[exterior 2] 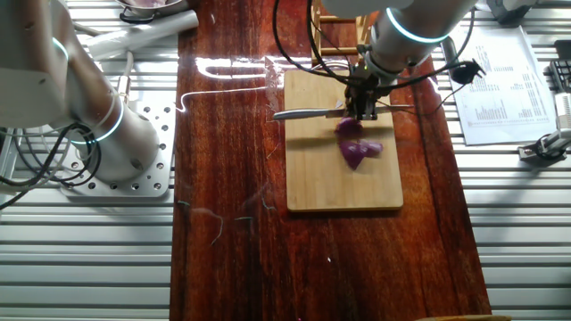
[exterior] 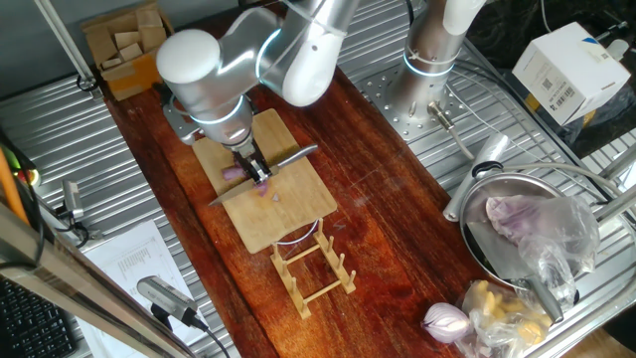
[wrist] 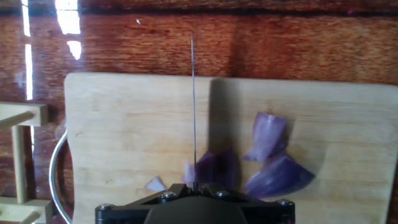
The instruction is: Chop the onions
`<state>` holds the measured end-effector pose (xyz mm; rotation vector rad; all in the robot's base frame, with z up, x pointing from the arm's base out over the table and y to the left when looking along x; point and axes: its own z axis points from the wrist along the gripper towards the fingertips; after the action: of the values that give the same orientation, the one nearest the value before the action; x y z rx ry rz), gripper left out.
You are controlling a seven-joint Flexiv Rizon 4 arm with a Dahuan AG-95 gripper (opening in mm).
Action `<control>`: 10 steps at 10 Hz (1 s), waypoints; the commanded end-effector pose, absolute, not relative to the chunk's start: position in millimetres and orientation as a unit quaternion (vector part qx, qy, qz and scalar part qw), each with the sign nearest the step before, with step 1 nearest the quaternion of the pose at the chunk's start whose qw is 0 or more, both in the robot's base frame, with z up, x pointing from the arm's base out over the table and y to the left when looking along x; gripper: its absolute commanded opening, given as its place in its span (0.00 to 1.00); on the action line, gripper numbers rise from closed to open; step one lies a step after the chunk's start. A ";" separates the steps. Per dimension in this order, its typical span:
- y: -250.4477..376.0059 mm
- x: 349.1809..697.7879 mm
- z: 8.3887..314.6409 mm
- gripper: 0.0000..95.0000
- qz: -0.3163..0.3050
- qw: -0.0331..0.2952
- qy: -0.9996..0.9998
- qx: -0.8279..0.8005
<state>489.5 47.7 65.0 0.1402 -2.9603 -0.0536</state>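
Purple onions lie in several cut pieces [wrist: 268, 134] [exterior 2: 359, 148] [exterior: 264, 189] on the wooden cutting board [wrist: 124, 124] [exterior: 288, 214] [exterior 2: 339, 187]. My gripper [wrist: 194, 186] [exterior: 254, 167] [exterior 2: 364, 107] is shut on the blade of a knife [exterior: 293, 157] [exterior 2: 299, 113]. In the hand view the blade [wrist: 193, 106] stands edge-on as a thin line, up above the board. One onion piece [wrist: 216, 167] lies below the blade near my fingers. Two larger pieces [wrist: 278, 176] lie further right, and a small pale sliver [wrist: 155, 184] lies left of the blade.
A wooden rack [exterior: 313, 264] with a wire ring stands just past the board's end. A whole red onion [exterior: 444, 320], a metal pan [exterior: 477, 199] holding a plastic-wrapped lump, a white box [exterior: 561, 65] and a cardboard box of blocks [exterior: 124, 45] sit around the table.
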 end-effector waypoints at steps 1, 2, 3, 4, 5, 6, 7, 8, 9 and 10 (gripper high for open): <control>33.4 490.7 71.3 0.00 -0.016 0.093 -0.994 0.054; 21.6 490.2 75.5 0.00 -0.015 0.096 -0.993 0.059; 12.0 489.2 79.4 0.00 -0.013 0.098 -0.993 0.063; 5.6 488.3 82.1 0.00 -0.013 0.096 -0.993 0.063; 5.6 488.3 82.1 0.00 -0.014 0.095 -0.994 0.058; 5.6 488.3 82.1 0.00 -0.015 0.088 -0.995 0.042; 5.6 488.3 82.1 0.00 -0.013 0.086 -0.996 0.035; 5.6 488.3 82.1 0.00 -0.006 0.083 -0.996 0.029; 5.6 488.3 82.1 0.00 0.000 0.083 -0.996 0.031; 5.6 488.3 82.1 0.00 0.003 0.083 -0.996 0.029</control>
<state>488.1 4.5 81.5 0.0851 -2.9787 0.0188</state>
